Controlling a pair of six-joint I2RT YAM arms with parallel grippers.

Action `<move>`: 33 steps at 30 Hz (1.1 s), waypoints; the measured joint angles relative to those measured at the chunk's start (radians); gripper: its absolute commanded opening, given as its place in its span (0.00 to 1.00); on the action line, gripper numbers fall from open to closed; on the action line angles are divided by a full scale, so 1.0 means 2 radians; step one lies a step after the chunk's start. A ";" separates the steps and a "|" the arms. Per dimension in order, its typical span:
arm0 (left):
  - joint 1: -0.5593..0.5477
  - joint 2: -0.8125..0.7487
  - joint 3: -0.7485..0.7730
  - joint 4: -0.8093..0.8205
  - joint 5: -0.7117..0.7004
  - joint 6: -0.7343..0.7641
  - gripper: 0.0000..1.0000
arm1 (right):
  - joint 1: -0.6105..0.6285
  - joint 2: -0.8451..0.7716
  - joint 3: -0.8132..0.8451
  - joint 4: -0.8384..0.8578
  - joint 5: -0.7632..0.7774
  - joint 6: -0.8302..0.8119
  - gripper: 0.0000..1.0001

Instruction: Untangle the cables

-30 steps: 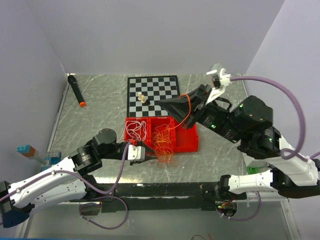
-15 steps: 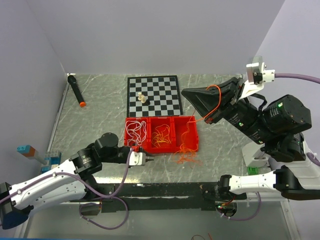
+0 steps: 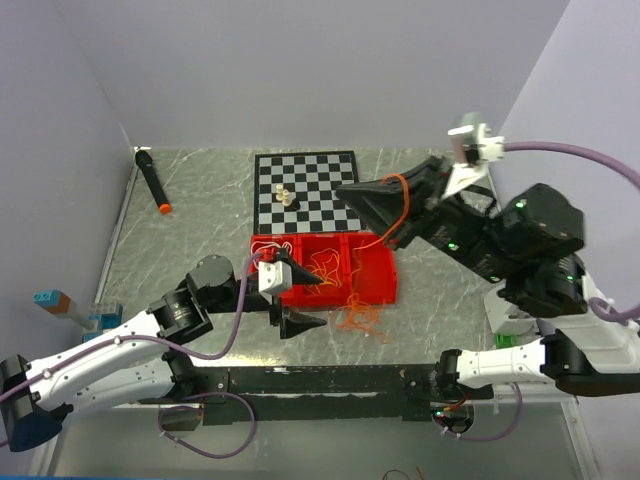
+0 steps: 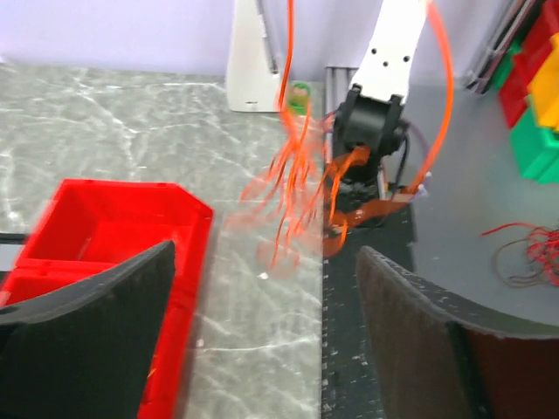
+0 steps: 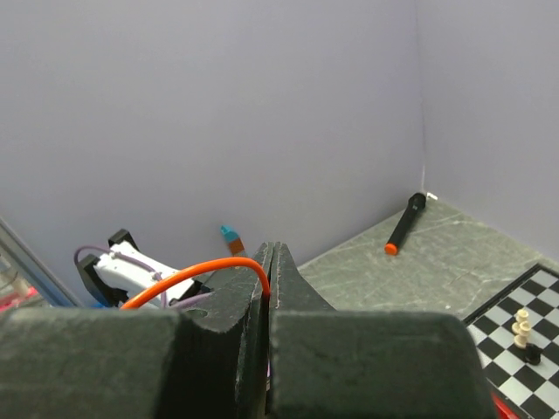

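Now my right tool (image 3: 346, 191) pinches one thin red-orange cable (image 3: 404, 203) high above the red plastic compartment tray (image 3: 388, 290). My left tool (image 3: 320, 300) gapes open, empty, beside the orange tangle (image 3: 362, 320) hanging above the grey marbled surface (image 3: 200, 230). Next, I judge, I should pin that tangle and draw the strand free.

Left tool (image 3: 322, 301) spread wide; right tool (image 3: 348, 194) clamped.

Grey marbled bench (image 3: 190, 210) fills the middle of the top view, pale veins running across it. Plain lavender back wall (image 3: 300, 70) up top, with a matching left wall (image 3: 50, 150) and right wall (image 3: 600, 80) closing in. Soft, even light, and a black rail (image 3: 330, 380) runs along the bottom edge.
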 measured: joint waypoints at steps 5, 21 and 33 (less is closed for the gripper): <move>0.000 0.004 0.000 0.003 0.024 -0.024 0.53 | 0.000 0.023 0.000 0.002 -0.012 0.004 0.00; 0.007 -0.027 -0.022 -0.031 0.032 0.034 0.63 | 0.000 0.039 0.039 -0.001 -0.029 0.008 0.00; 0.015 -0.031 -0.028 -0.026 0.030 0.034 0.79 | 0.000 0.041 0.043 -0.001 -0.033 0.008 0.00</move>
